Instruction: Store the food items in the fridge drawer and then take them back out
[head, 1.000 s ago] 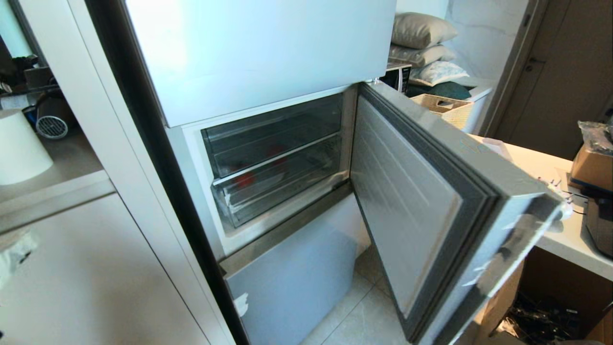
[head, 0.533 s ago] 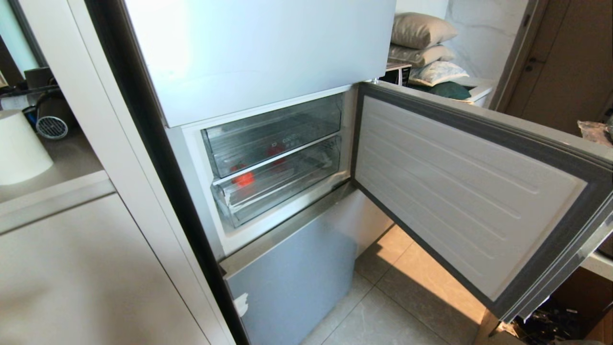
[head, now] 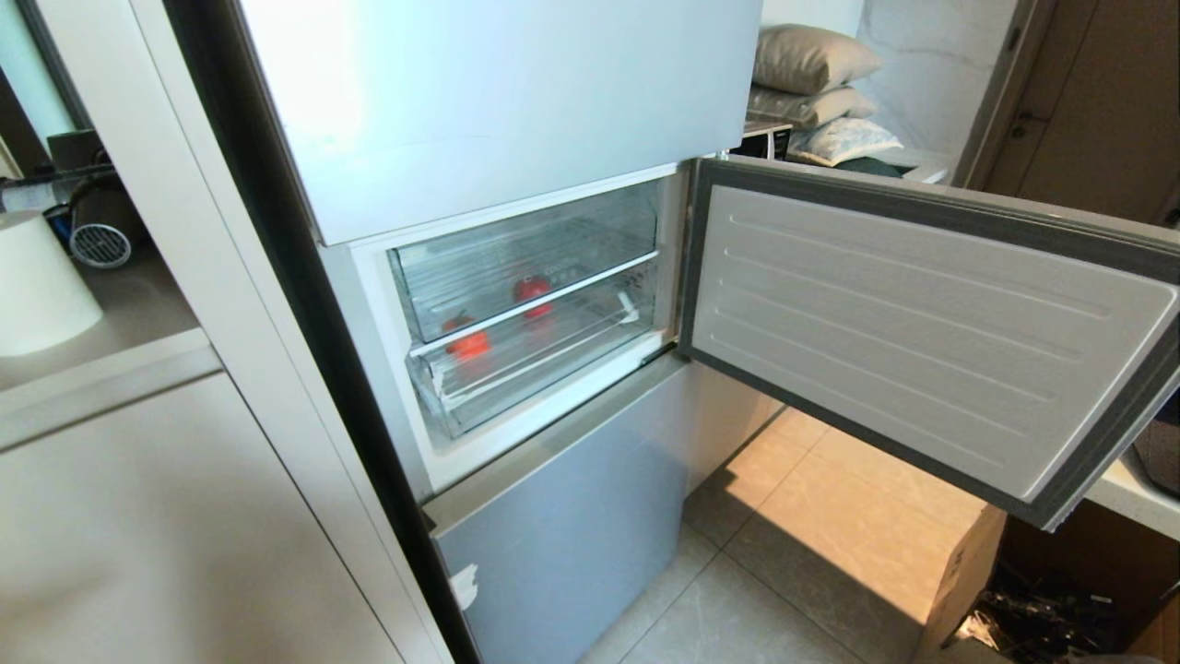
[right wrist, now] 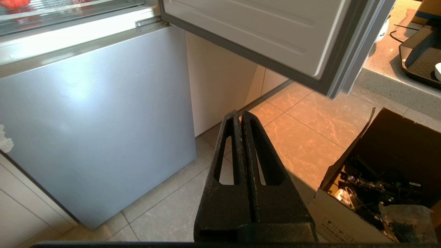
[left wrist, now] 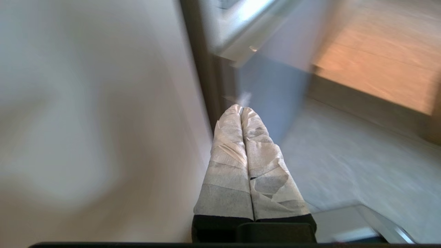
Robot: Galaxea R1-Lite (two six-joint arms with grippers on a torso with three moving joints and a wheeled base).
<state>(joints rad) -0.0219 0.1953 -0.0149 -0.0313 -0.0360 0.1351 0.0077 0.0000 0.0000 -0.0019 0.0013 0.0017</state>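
Orange-red round toy fruit (head: pixel 470 342) and deeper red one (head: pixel 532 289) inside clear plastic fridge drawer (head: pixel 544 355); grey-lined fridge door (head: pixel 922 323) swung right for access. Left gripper (left wrist: pixel 241 112), right gripper (right wrist: pixel 240 115): fingers pressed together, empty, well above floor.

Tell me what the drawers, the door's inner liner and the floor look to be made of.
Drawers: clear, glossy plastic; the two red food items show through the fronts. Door liner: white moulded plastic, probably, with pressed horizontal ribs and a grey, likely rubber, seal around it. Floor: polished stone or ceramic tile, judging by veining, grout lines and sheen.
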